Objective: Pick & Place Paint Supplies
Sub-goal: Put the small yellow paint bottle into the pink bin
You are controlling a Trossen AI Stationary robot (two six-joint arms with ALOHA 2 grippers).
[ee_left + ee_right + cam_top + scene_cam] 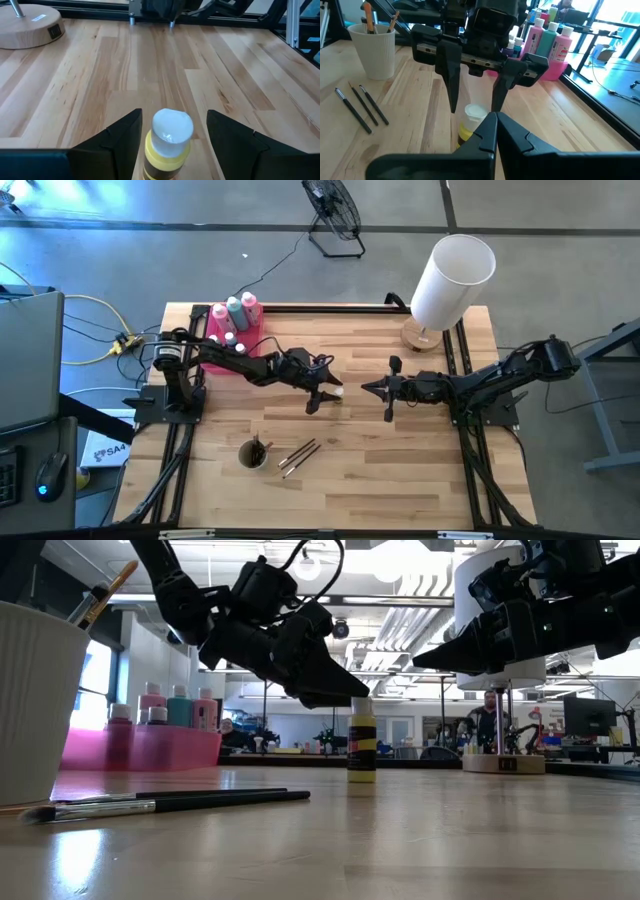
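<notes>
Wood tabletop (400, 480) carried the supplies. Nearest the front edge: white cup (253, 453) with brushes in it, loose brushes (298, 456) lying just beside it. Mid-table, a small yellow paint bottle (361, 745) with a white cap stood upright, alone. Left gripper (172, 137) hung over it, fingers spread, straddling the cap on both sides, apparently not touching. Right gripper (389, 388) was clenched on nothing, hovering near, facing it. Far left corner: pink tray (222, 352) with pink and teal bottles inside. Judged step: either pre-grasp or just-released, can't tell which. If pre-grasp, next move needs a slight descent, then closing squarely on the bottle without tipping it.
</notes>
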